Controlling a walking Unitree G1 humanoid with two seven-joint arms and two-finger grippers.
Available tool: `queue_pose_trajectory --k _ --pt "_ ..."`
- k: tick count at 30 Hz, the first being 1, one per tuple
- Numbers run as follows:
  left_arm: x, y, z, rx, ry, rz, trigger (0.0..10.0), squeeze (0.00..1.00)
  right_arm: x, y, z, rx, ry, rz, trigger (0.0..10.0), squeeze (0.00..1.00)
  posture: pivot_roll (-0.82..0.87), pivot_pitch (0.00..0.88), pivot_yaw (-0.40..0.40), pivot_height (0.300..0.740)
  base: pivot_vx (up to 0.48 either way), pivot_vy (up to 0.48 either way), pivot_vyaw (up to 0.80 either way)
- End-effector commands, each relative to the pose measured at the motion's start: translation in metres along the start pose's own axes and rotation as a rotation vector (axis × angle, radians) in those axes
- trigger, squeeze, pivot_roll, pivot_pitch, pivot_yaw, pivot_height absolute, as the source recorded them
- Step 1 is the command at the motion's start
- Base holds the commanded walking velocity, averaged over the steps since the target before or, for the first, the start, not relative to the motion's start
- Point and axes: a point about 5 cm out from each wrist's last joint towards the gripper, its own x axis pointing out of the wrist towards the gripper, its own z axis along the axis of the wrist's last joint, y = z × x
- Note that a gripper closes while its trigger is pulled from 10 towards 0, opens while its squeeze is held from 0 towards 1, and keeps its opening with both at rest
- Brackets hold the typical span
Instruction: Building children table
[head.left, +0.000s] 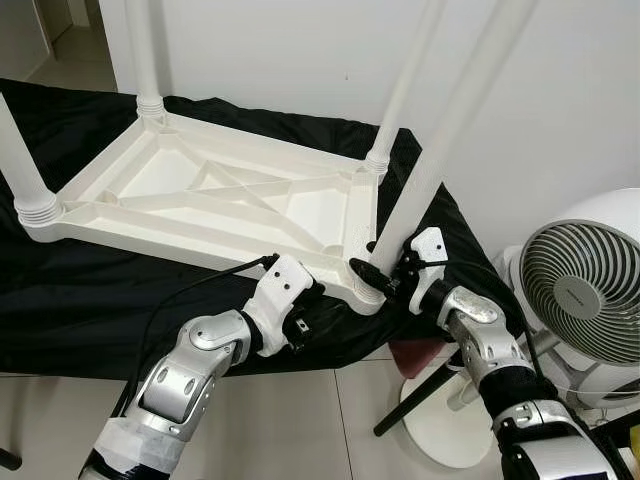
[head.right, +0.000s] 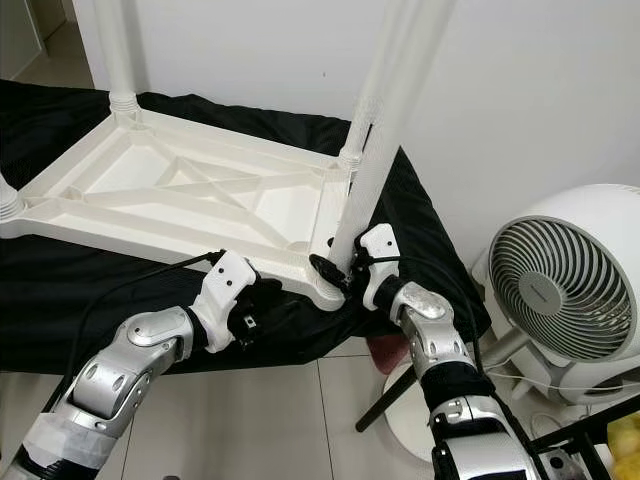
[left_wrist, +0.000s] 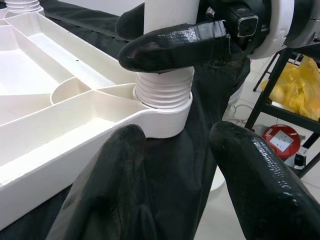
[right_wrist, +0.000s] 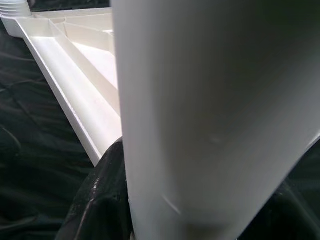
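White wall is filling the top of the left eye view, and below it a black cloth (head.left: 90, 300) is covering the bench. On that cloth the white tabletop (head.left: 200, 195) is lying upside down across the middle-left of the frame, ribs showing. Three legs are standing up from its corners: one at far left (head.left: 20, 160), one at upper left (head.left: 145, 50), one at upper centre (head.left: 405, 80). A fourth leg (head.left: 455, 130) is leaning up toward the upper right from the near corner socket (head.left: 365, 290) at centre. My right pincer (head.left: 385, 272) is gripping that leg just above the socket. My left pincer (head.left: 318, 318) is sitting just left of and below the socket, near the tabletop's edge. A white fan (head.left: 580, 285) is standing at the right edge over a tiled floor (head.left: 300, 420).

In the left wrist view, my left pincer's two fingers (left_wrist: 115, 190) are spread apart in the lower half of the frame, holding nothing. Above them at centre, the leg's threaded end (left_wrist: 162, 90) is sitting in the socket, and a right pincer finger (left_wrist: 170, 47) is lying across the leg.

In the right wrist view, the leg (right_wrist: 210, 120) is taking up the centre and right of the frame, with a black finger (right_wrist: 100, 200) pressing it at lower left and the tabletop's rim (right_wrist: 70, 80) running to the upper left.
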Motion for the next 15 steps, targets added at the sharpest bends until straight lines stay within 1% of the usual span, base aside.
queue_pose_trajectory --k 1,2,3,4,5,6,7,9,12,15 --pt "0.003 -0.002 0.003 0.006 -0.006 -0.026 10.0 0.0 -0.008 -0.008 -0.011 0.025 0.069 -0.056 0.0 0.0 0.12 0.01 -0.153 0.74 0.0 0.0 0.0" --pt "0.003 -0.002 0.003 0.007 -0.007 -0.025 10.0 0.0 -0.008 -0.009 -0.013 0.032 0.075 -0.069 0.0 0.0 0.12 0.01 -0.153 0.74 0.0 0.0 0.0" --pt "0.003 -0.002 0.004 0.008 -0.008 -0.025 10.0 0.0 -0.008 -0.01 -0.015 0.043 0.086 -0.088 4.4 0.0 0.12 0.009 -0.154 0.74 0.0 0.0 0.0" --pt "0.003 -0.002 0.004 0.009 -0.008 -0.025 10.0 0.0 -0.008 -0.011 -0.016 0.048 0.091 -0.097 4.4 0.0 0.12 0.009 -0.154 0.74 0.0 0.0 0.0" --pt "0.004 -0.001 0.004 0.009 -0.008 -0.025 10.0 0.0 -0.008 -0.011 -0.017 0.063 0.092 -0.117 10.0 0.0 0.12 0.005 -0.154 0.74 0.0 0.0 0.0" --pt "0.004 -0.001 0.004 0.009 -0.008 -0.025 10.0 0.0 -0.008 -0.011 -0.017 0.063 0.092 -0.117 10.0 0.0 0.12 0.005 -0.154 0.74 0.0 0.0 0.0" --pt "0.004 -0.001 0.004 0.011 -0.009 -0.025 10.0 0.0 -0.008 -0.012 -0.018 0.084 0.093 -0.132 10.0 0.0 0.12 0.004 -0.154 0.74 0.0 0.0 0.0" --pt "0.004 -0.001 0.004 0.011 -0.008 -0.024 10.0 0.0 -0.007 -0.012 -0.019 0.086 0.098 -0.169 10.0 0.0 0.12 0.001 -0.154 0.74 0.0 0.0 0.0" --pt "0.004 -0.001 0.004 0.013 -0.009 -0.024 10.0 0.0 -0.006 -0.012 -0.02 0.099 0.093 -0.182 10.0 0.0 0.12 0.0 -0.156 0.74 0.0 0.0 0.0" --pt "0.004 0.0 0.005 0.015 -0.01 -0.025 10.0 0.0 -0.003 -0.004 -0.026 0.183 0.079 -0.212 10.0 0.0 0.12 0.0 -0.153 0.74 0.0 0.0 0.0"
